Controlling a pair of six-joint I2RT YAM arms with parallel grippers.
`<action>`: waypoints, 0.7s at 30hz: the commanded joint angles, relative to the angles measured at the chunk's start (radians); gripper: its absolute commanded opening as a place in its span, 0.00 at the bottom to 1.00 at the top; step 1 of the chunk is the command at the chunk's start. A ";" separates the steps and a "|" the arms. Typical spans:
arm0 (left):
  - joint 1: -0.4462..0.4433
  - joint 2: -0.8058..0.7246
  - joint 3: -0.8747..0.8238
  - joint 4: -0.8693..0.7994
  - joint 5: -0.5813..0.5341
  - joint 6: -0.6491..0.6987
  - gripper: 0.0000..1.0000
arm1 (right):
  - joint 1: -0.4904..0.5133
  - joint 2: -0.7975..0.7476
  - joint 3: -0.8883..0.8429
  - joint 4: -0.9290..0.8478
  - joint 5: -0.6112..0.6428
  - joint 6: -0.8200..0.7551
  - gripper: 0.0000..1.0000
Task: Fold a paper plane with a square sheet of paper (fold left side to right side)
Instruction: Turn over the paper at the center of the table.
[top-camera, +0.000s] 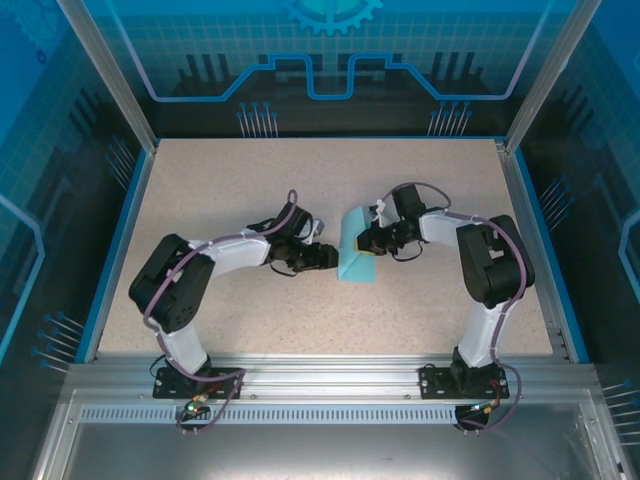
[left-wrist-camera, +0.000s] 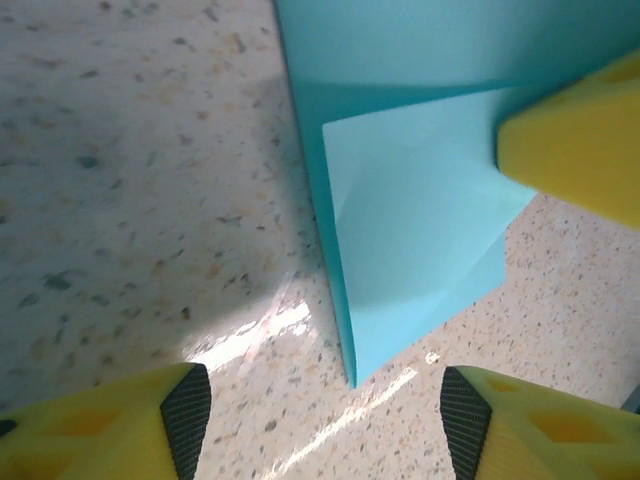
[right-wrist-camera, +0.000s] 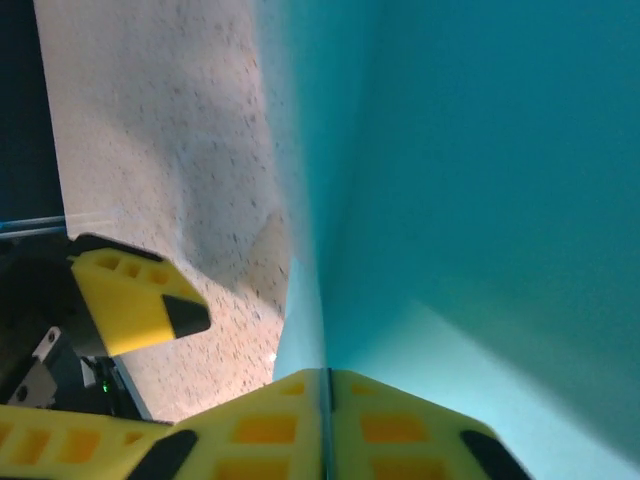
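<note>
Top external view has the square sheet of paper (top-camera: 357, 257), already creased into a smaller turquoise shape, lying just right of the middle of the table (top-camera: 220, 190). Its upper part is lifted off the surface. The right gripper (top-camera: 369, 240) sits at the paper's 2 o'clock. In the right wrist view its yellow fingers are pressed together on a thin raised edge of the sheet. The left gripper (top-camera: 328, 258) is moving at the paper's 9 o'clock with its jaws spread. In the left wrist view they hang either side of the sheet's lower point and touch nothing.

The likely trouble is that nothing appears to pin the sheet down. If the right arm carries its edge across, the whole piece could slide over the speckled top instead of hinging on the crease, and the fold would land crooked. The pinch also takes only a narrow strip, so the paper may slip free or tear under a sideways pull. The two grippers are close together, so a careless sweep could knock one into the other or crumple the raised flap.
</note>
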 joint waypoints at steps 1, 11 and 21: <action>0.042 -0.124 -0.048 0.063 0.019 -0.064 0.72 | -0.018 -0.126 -0.046 0.131 -0.030 0.008 0.03; 0.073 -0.477 -0.125 0.279 0.171 -0.168 0.93 | -0.095 -0.466 -0.053 0.258 -0.326 0.095 0.03; 0.061 -0.600 -0.074 0.423 0.292 -0.211 0.98 | -0.003 -0.613 0.029 0.291 -0.395 0.188 0.04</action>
